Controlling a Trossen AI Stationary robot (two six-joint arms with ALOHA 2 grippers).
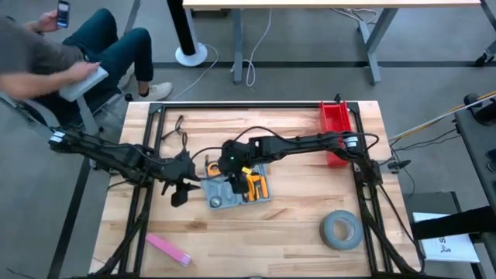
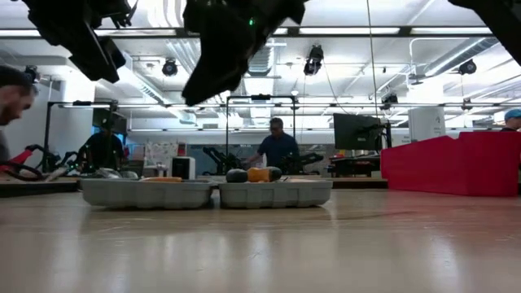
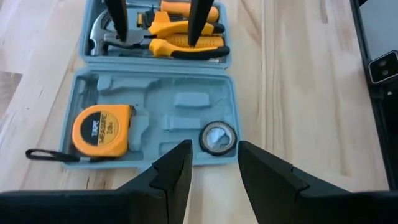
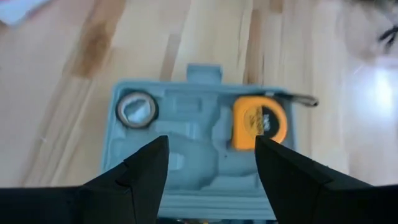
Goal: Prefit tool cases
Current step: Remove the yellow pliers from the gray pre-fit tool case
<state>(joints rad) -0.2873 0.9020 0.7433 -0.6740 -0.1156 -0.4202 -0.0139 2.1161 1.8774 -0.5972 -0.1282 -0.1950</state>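
Note:
The blue-grey tool case lies open and flat on the wooden table, both halves resting on their backs. One half holds a yellow tape measure and a small roll. The other half holds pliers and a hammer. My left gripper hangs open above the table just left of the case. My right gripper hangs open over the case's middle, its fingers on either side of nothing. The low view shows both grippers well above the case.
A red bin stands at the table's far right. A grey tape roll lies near the right front, and a pink flat piece near the left front. A seated person is beyond the far left corner.

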